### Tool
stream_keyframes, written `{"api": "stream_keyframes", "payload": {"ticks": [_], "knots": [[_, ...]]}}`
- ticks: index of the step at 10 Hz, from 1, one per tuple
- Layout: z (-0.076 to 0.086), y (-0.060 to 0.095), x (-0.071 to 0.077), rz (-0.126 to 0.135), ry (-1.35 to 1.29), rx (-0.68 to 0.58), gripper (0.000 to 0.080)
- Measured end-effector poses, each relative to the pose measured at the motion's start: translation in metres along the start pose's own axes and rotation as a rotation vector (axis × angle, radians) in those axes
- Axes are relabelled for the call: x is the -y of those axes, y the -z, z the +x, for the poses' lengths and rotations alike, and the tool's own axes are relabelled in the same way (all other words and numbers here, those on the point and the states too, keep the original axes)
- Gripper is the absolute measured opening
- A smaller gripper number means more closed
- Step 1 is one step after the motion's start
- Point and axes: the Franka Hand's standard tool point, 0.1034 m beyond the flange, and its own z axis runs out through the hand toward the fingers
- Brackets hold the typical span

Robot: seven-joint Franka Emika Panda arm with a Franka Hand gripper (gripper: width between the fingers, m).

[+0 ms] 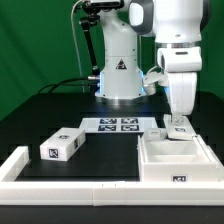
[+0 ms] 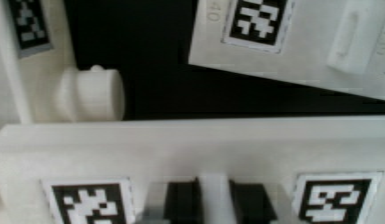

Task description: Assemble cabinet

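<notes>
The cabinet body, a large white open box with a tag on its front, stands at the exterior view's right. My gripper reaches down at its far edge. In the wrist view the gripper has its dark fingers closed on a narrow white ridge of a white tagged block, which carries one tag on each side of the fingers. The same block shows small under the gripper in the exterior view. Whether it rests on the cabinet body I cannot tell.
A loose white tagged block lies at the exterior view's left. The marker board lies in front of the arm's base. A long white border rail runs along the front and left. The wrist view shows a white round knob and a tilted tagged white piece.
</notes>
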Motion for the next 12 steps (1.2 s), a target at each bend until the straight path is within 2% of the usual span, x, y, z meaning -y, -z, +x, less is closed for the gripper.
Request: {"api": "stream_keyframes", "payload": {"ticks": [5,7,12], "knots": [[-0.0006,-0.0044,-0.0011,0.010,-0.003,-0.001,0.0070],[0.0012,-0.0072,-0.0037,-0.005,-0.005,-0.015,0.0070],[0.0013,-0.0071,-0.0046,-0.005,-0.005,-0.016,0.0070]]}}
